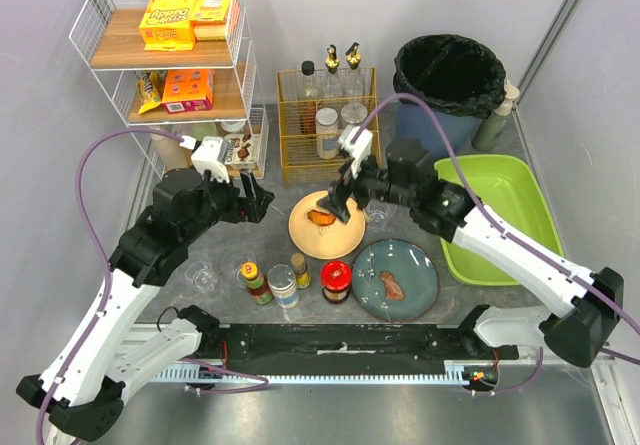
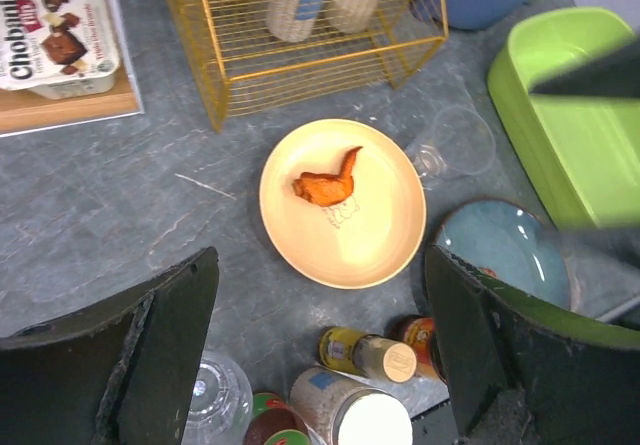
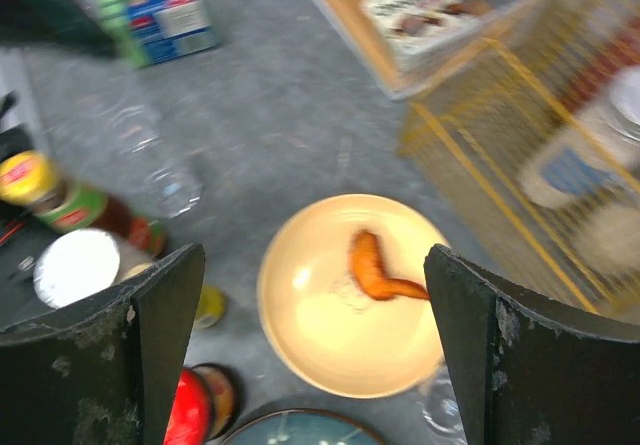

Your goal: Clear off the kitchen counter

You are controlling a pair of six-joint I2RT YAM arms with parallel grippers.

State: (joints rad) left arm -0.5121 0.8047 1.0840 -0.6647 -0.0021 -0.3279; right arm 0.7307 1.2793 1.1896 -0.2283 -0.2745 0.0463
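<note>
Over the kitchen counter (image 2: 100, 225), left pincer (image 1: 258, 203) and right pincer (image 1: 336, 208) gape, the latter partly hiding the plate (image 1: 325, 242).

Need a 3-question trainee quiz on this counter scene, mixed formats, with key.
1. True or false: the chicken wing lies on the yellow plate.
2. How many plates stand on the kitchen counter? A: one. B: two. C: three.
3. Fill in: the left tool and the right tool both have their jaws ___.

Key: 1 true; 2 B; 3 open.
</note>
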